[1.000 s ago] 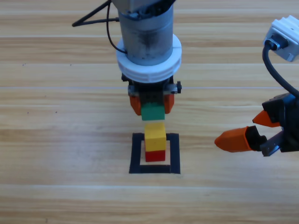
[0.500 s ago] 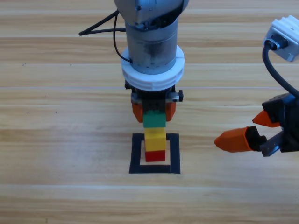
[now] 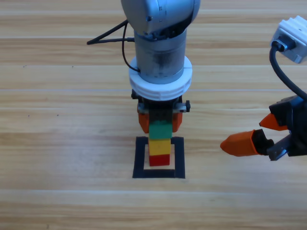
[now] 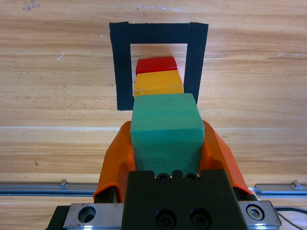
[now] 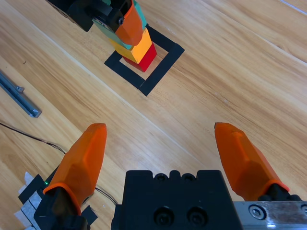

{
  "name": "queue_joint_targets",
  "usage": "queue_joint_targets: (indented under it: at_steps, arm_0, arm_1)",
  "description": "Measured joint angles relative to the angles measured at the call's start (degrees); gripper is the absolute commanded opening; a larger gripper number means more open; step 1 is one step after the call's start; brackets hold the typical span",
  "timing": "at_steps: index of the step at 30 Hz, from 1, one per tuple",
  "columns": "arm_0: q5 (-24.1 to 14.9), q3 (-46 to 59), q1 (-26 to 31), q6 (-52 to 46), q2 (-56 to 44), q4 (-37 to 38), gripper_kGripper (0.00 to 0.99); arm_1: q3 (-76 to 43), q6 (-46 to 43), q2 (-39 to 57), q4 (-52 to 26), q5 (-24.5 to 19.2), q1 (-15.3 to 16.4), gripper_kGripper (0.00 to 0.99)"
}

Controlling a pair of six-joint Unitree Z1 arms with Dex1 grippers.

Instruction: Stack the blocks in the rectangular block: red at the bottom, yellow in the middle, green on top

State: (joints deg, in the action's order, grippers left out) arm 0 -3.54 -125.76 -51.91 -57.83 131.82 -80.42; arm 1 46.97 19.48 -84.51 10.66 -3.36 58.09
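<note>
Tape square (image 3: 139, 158) holding red (image 3: 159, 160), yellow (image 3: 159, 146), left pincer (image 3: 159, 120) pinching green (image 3: 159, 129), right pincer (image 3: 261, 134) spread

Left gripper (image 3: 159, 122), closed on the green cube (image 3: 160, 130), now lower than a second ago; green sits on the yellow cube (image 3: 159, 146), gap closed.

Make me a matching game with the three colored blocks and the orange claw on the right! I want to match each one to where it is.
Things:
1. red cube
2. yellow cube
3. green cube
4. right gripper

Places:
A. held between orange jaws
B. middle of the stack
C. open, off to the side of the black tape square
D. bottom of the stack

Pairs: 1-D, 2-B, 3-A, 4-C
</note>
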Motion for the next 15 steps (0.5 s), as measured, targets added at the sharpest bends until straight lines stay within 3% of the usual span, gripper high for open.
queue_joint_targets:
  at_steps: [15]
  arm_0:
    - [0.6, -0.2, 0.0, -1.0, 0.4, 0.0, 0.114]
  arm_1:
    - [0.0, 0.0, 0.0, 0.0, 0.0, 0.0, 0.990]
